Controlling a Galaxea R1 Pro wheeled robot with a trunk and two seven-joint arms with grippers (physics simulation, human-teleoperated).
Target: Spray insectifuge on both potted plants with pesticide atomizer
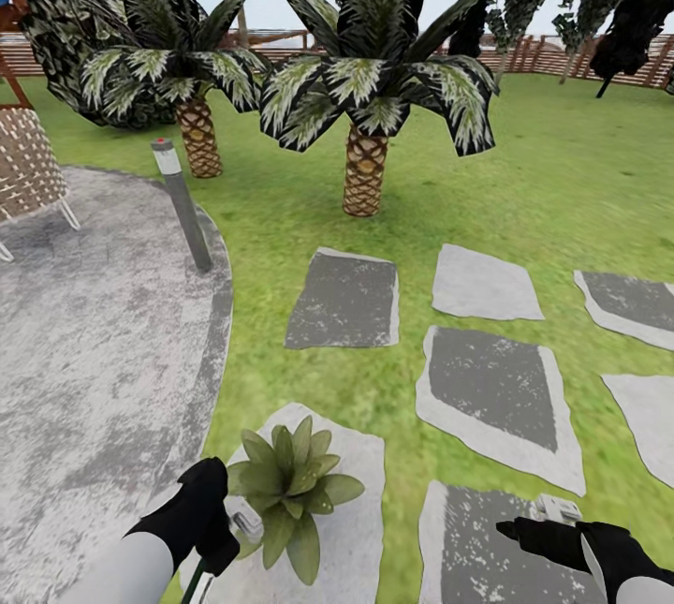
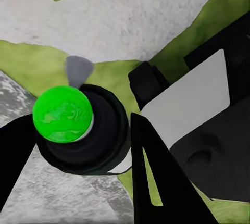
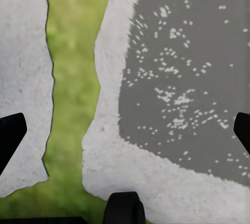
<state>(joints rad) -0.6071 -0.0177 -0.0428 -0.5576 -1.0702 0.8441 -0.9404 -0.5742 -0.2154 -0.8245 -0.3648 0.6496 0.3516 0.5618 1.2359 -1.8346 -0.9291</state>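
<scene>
The left gripper [image 1: 220,529] sits low over a pale stepping stone [image 1: 360,529], its black fingers [image 2: 156,182] closed from both sides on the pesticide atomizer [image 2: 91,135]. In the left wrist view the bottle's dark round body is pinched between the two fingers, a bright green ball [image 2: 62,113] sits on top of it, and a white flat part [image 2: 187,101] of the robot's own body projects to one side. One potted plant [image 1: 290,484], a low rosette of broad pointed green leaves, stands on the same stone just beside the left gripper, on its inner side toward the right arm; its pot is hidden under the leaves. The right gripper [image 1: 552,529] hangs over a darker, speckled stepping stone [image 3: 177,78], well apart from the plant. In the right wrist view its two black fingertips [image 3: 11,133] stand wide apart at opposite edges with nothing between them, and a strip of lawn [image 3: 73,52] separates that stone from a paler one. Ahead of both grippers lie further stepping stones, then two scaly-trunked palms [image 1: 363,169], with a brown slatted fence [image 1: 552,56] far beyond. Forward of the left gripper, at the rim of the round grey patio [image 1: 94,342], stands a tilted grey post with a red cap [image 1: 183,201].
</scene>
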